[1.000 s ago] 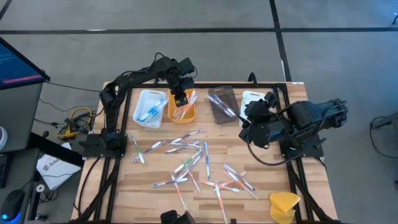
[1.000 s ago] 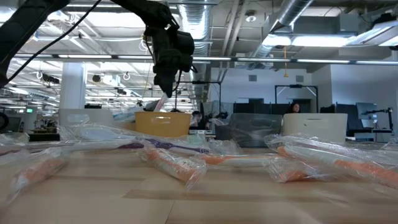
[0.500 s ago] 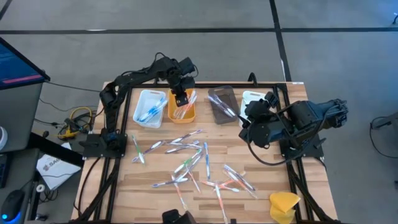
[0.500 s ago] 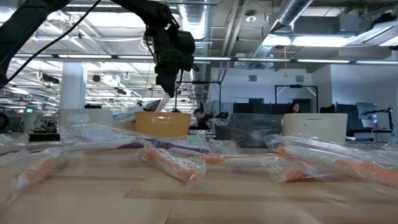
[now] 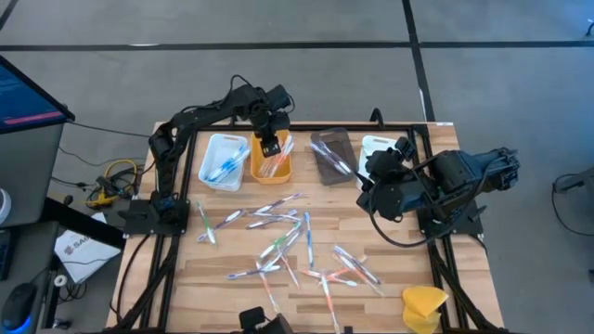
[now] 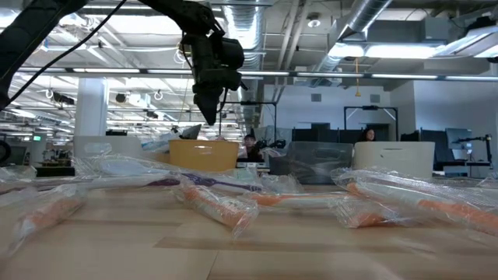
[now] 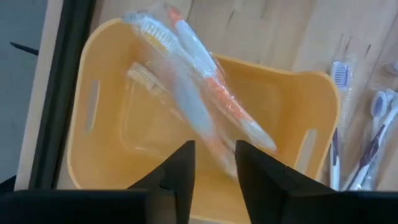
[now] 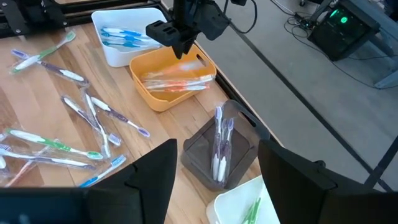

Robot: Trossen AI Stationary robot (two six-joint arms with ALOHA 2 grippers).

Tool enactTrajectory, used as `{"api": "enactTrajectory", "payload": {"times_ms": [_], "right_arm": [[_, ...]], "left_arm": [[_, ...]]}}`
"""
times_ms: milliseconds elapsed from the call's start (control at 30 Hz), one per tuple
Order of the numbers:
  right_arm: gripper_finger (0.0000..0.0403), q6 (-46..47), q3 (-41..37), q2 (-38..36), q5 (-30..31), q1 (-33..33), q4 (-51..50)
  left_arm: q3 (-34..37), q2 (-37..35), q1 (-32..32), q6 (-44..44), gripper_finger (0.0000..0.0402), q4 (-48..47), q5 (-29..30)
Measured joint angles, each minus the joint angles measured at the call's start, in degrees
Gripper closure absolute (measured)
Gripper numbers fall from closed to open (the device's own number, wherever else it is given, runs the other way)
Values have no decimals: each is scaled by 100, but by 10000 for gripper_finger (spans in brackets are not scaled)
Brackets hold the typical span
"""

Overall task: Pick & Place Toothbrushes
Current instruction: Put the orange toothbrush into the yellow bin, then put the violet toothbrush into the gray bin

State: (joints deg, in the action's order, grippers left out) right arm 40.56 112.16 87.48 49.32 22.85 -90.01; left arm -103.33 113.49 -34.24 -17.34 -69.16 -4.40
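Observation:
My left gripper [image 5: 269, 147] [image 6: 206, 117] hangs open, pointing down, over the orange tray [image 5: 257, 171] at the table's far side. Nothing is between its fingers [image 7: 181, 180]. Wrapped orange and white toothbrushes [image 7: 199, 106] [image 8: 177, 81] lie slanting inside that tray. Many more wrapped toothbrushes [image 5: 283, 241] lie loose on the wooden table. My right gripper [image 5: 369, 190] [image 8: 214, 186] waits open and raised at the table's right, with nothing between its fingers.
A white tray [image 5: 212, 174] with blue toothbrushes stands left of the orange one. A dark tray [image 5: 332, 156] and a white tray [image 5: 371, 147] stand to its right. A yellow lump [image 5: 424, 306] sits at the near right corner.
My left gripper has opened above the orange tray. The wrapped toothbrush that hung from its fingers has dropped into the tray and no longer shows below the gripper in the low view.

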Motion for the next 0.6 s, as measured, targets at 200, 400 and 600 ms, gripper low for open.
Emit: {"api": "enactTrajectory", "payload": {"times_ms": [200, 400, 600], "right_arm": [[182, 1, 1, 0, 0, 0, 0], [182, 1, 1, 0, -280, 48, -1], [182, 211, 0, -22, -293, 576, 0]], "left_arm": [[0, -2, -24, 0, 243, 54, 445], [-2, -378, 10, 28, 224, -45, 1416], [47, -1551, 292, 614, 224, 24, 1109]]}}
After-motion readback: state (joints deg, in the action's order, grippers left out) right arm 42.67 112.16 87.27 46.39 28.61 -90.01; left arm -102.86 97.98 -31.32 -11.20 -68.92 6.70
